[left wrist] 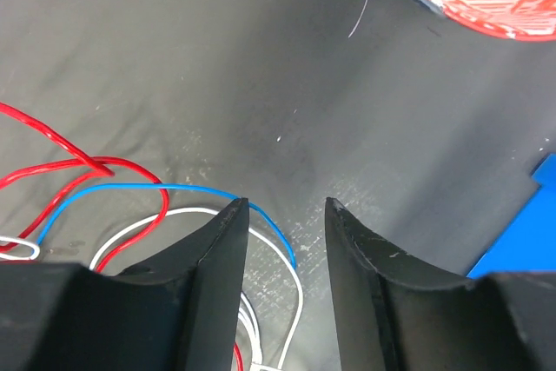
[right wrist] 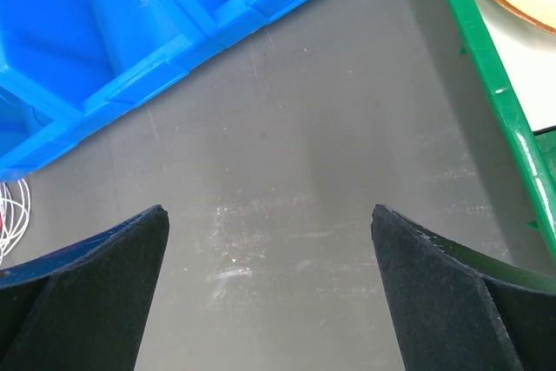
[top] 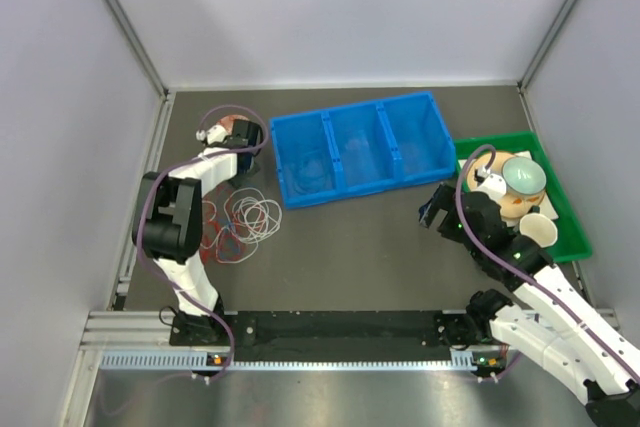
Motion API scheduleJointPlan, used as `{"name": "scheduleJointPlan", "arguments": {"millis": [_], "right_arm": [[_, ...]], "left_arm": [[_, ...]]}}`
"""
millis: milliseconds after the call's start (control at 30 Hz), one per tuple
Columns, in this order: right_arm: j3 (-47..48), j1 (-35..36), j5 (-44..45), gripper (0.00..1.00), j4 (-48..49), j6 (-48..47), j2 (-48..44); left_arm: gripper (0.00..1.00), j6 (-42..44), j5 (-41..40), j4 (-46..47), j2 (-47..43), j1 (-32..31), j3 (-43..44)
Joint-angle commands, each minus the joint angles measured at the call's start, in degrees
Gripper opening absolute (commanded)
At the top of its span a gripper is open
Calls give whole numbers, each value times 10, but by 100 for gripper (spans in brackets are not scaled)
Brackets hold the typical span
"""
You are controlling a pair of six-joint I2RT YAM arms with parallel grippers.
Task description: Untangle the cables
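Left tool [left wrist: 285,206] parted, cables [left wrist: 100,162] — beside its tip

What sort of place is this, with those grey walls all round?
Probably a robot test cell in a lab. The left arm and right arm are bolted to a rail at the table edge, plain grey panels wall it in, and the blue bin and loose cables look like practice props.
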Motion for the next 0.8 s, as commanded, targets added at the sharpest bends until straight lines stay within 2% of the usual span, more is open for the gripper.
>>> {"name": "scheduleJointPlan", "arguments": {"millis": [0, 100, 267, 433, 567, 767], "right_arm": [[3, 3, 0, 99, 11, 7, 0], [6, 3, 0, 99, 11, 6, 3], [9, 3, 2, 99, 11, 3, 5], [9, 3, 1, 99, 11, 7, 14], [10, 3, -3, 99, 11, 11, 12], [7, 3, 0, 99, 11, 6, 2]], "left_arm": [[47, -5, 1, 17, 1, 3, 16], [44, -4, -4, 10, -2, 3, 13], [61, 0, -4, 17, -44, 3, -8], [59, 8, 1, 20, -39, 3, -18], [54, 13, -4, 32, -26, 3, -17], [55, 6, 7, 30, 0, 4, -11]]}}
